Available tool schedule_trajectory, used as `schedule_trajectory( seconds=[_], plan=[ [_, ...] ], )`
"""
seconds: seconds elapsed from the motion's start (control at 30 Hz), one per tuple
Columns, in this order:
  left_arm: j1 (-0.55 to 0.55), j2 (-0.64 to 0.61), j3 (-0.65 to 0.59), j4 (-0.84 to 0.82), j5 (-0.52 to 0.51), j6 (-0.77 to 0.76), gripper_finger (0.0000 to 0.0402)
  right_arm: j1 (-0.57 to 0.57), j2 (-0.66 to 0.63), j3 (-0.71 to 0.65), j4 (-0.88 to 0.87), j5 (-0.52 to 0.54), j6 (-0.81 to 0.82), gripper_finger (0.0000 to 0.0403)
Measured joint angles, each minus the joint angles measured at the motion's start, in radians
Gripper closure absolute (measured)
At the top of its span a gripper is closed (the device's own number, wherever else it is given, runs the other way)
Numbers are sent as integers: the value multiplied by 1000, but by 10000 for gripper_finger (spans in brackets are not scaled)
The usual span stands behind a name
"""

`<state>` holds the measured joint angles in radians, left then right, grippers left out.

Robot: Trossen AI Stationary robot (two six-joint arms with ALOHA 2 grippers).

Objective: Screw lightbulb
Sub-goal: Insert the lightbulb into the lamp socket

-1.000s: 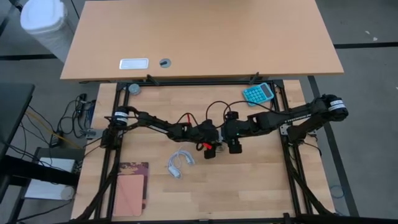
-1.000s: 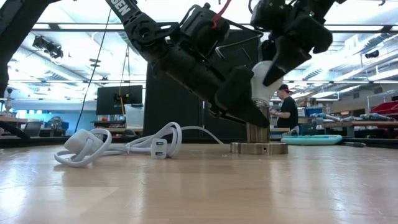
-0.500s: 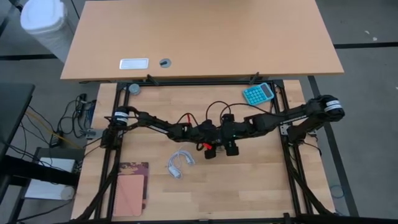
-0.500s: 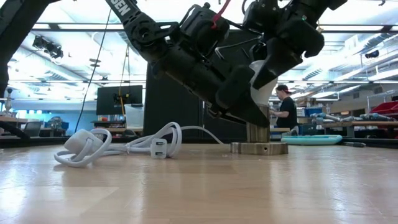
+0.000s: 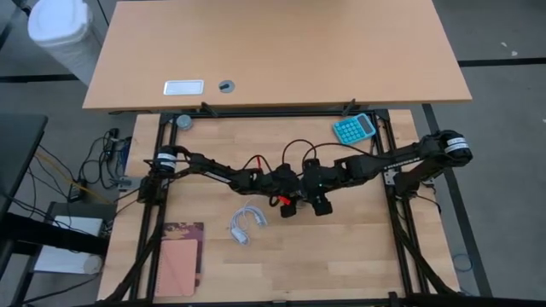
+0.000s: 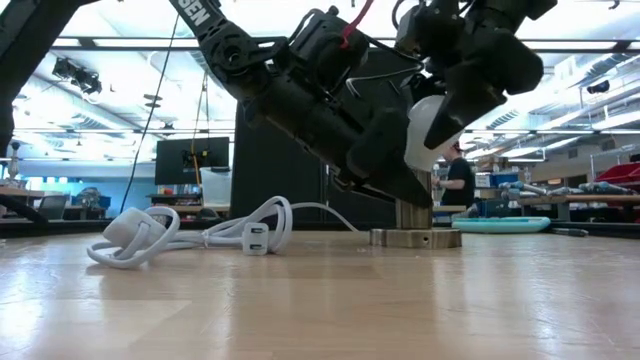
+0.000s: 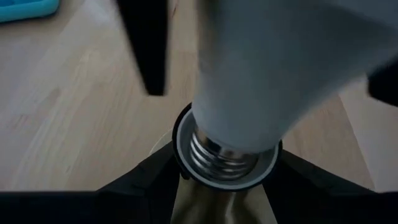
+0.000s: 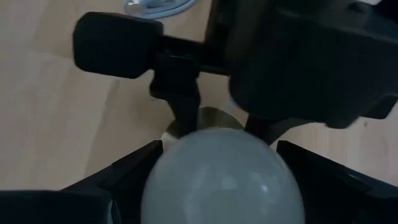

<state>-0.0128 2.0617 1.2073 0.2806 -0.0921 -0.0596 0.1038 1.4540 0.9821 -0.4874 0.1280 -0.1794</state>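
The white lightbulb [image 6: 430,132] stands tilted over the brass socket [image 6: 416,236] at the table's middle. Its silvery screw cap [image 7: 222,155] sits in the socket's dark collar [image 7: 181,152], with the threads showing. My left gripper [image 5: 293,202] reaches in from the table's left and is shut on the socket's neck. My right gripper [image 5: 317,203] comes from the right and is shut on the bulb's globe [image 8: 217,177]. My left gripper pinches the socket's brass neck [image 7: 217,208] between its two fingers [image 7: 146,180], just under the collar. It comes slanting down from the table's left. The socket's flat base [image 6: 440,238] rests on the table. My right gripper pinches the bulb's rounded globe [image 8: 186,168] between its two fingers [image 8: 127,174], one on each side. It comes from above, slanting in from the table's right. The bulb leans, with its cap end down in the socket's mouth.
A coiled white cord with a plug [image 5: 246,223] lies near the socket on its left, and shows in the low view [image 6: 200,235] too. A teal calculator [image 5: 354,128] lies at the far right and a notebook [image 5: 180,256] at the near left. A person [image 6: 463,175] stands in the room behind.
My right gripper has turned at the wrist with the bulb and come down a little. The bulb, tilted before, still leans over the socket. My left gripper and the socket have stayed in place.
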Motion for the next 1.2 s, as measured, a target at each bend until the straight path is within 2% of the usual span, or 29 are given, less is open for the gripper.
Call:
schedule_trajectory(
  seconds=[0.3,0.87,1.2],
  plan=[
    [-1,0,0,13,19,0,186,-43,0,0,64,-47,-23,95],
    [-2,0,0,7,23,3,186,-41,-13,0,83,-53,9,95],
    [-2,0,1,-2,16,3,186,-41,-149,0,77,-48,51,95]
  ],
)
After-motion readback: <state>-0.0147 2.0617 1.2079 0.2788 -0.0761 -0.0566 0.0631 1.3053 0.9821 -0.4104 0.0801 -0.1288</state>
